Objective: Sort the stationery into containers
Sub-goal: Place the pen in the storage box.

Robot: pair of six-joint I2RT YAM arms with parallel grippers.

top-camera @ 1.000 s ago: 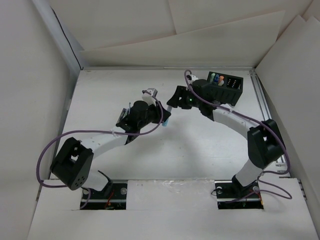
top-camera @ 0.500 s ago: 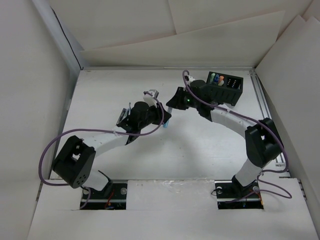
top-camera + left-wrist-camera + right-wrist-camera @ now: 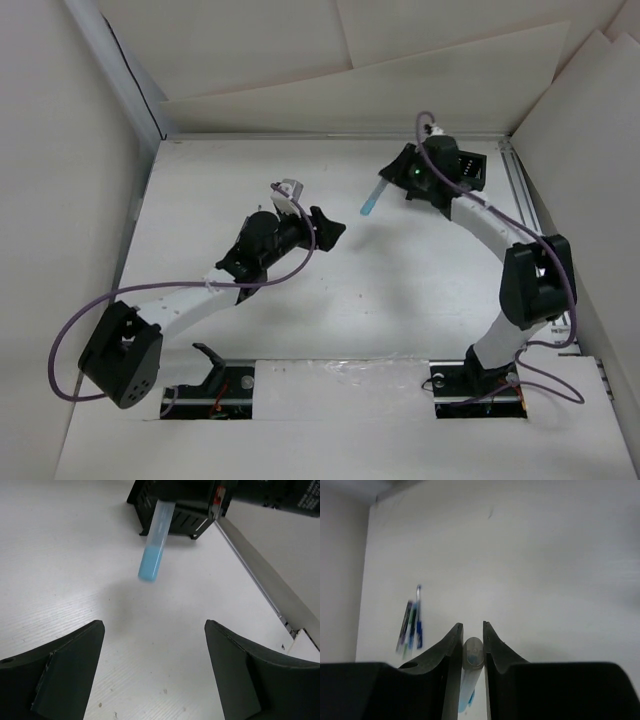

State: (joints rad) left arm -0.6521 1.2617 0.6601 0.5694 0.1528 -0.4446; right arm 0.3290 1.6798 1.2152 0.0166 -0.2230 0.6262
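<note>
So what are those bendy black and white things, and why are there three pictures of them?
They are two robot arms bolted to a white table. One picture looks down from above. The other two come from small cameras on each arm's wrist, so you see that arm's own fingers up close. Each arm ends in a two-finger claw called a gripper. The right gripper is pinching a light blue pen and holding it in the air. The left gripper is open and holds nothing. Behind the pen stands a black box for sorting pens into. The right wrist picture also shows a few blurry blue and green pens farther off.
</note>
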